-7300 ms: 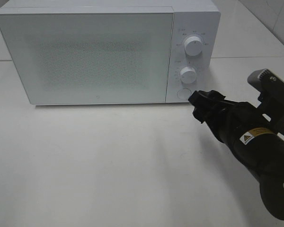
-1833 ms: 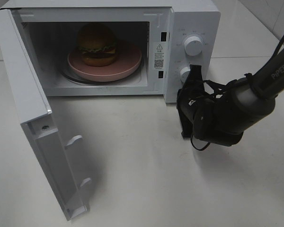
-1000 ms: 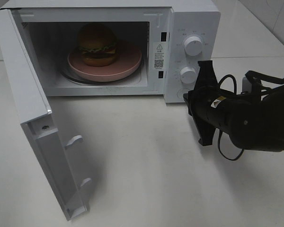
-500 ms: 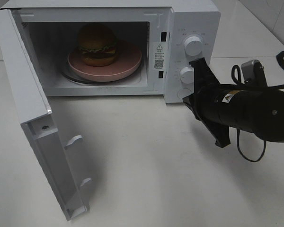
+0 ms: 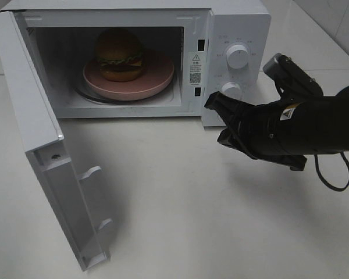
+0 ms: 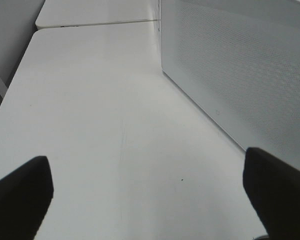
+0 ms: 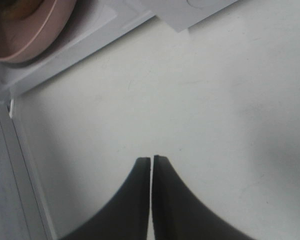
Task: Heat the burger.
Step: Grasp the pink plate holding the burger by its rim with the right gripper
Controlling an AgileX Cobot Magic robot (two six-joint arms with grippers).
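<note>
Item: burger [image 5: 119,54], sitting on pink plate [image 5: 157,78] inside open microwave [image 5: 238,23]; seeming soft, light, topple-prone, best carried by plate rim; right gripper [image 5: 211,101] hovering clenched, empty; left gripper [image 6: 145,157] hanging spread wide

End effector [image 7: 151,160], tips together — white table [image 7: 220,105], pink plate [image 7: 30,37] rim.

Open microwave [image 5: 237,26], pink plate [image 5: 158,79] inside

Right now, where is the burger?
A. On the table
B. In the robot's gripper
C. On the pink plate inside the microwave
C: the burger sits on the plate inside the microwave, whose door stands open.
</note>
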